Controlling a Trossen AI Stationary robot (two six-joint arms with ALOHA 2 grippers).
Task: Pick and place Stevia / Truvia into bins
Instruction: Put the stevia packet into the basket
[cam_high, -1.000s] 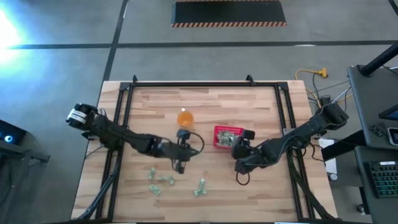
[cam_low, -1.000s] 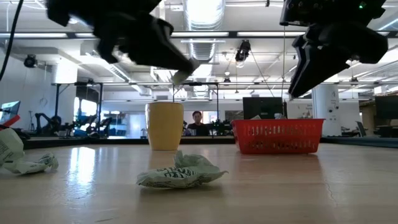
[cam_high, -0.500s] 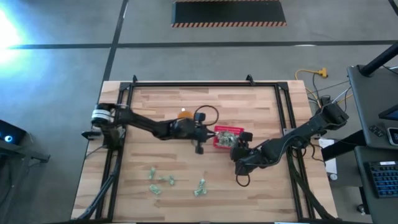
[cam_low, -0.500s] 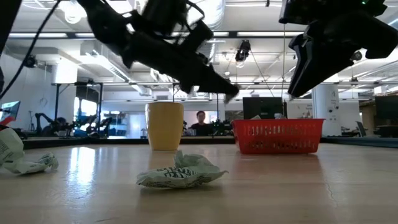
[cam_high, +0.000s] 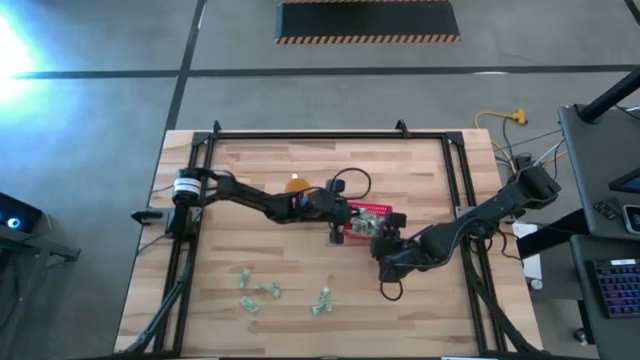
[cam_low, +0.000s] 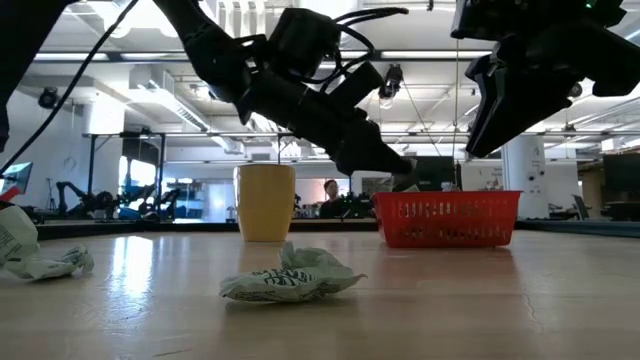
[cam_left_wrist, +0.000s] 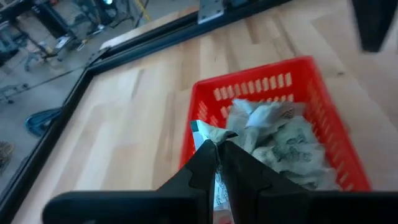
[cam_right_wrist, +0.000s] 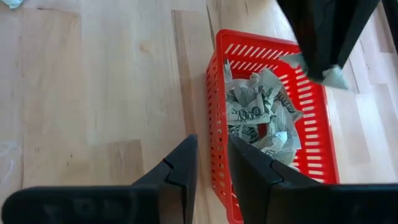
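Your left gripper (cam_left_wrist: 217, 149) pinches a packet (cam_left_wrist: 208, 134) right over the basket (cam_left_wrist: 205, 127) edge; packet print's unreadable. Right gripper (cam_right_wrist: 211, 158) hangs beside the basket, fingers slightly apart.

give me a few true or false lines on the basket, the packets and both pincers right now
1. The left pincer is shut on a packet at the red basket. True.
2. The basket is empty. False: crumpled packets already lie in it.
3. Loose packets lie on the table, away from the basket. True.
4. The right pincer holds a packet. False: nothing sits between its fingers, which hang beside the basket.
5. The orange cup lies tipped over. False: it stands upright.
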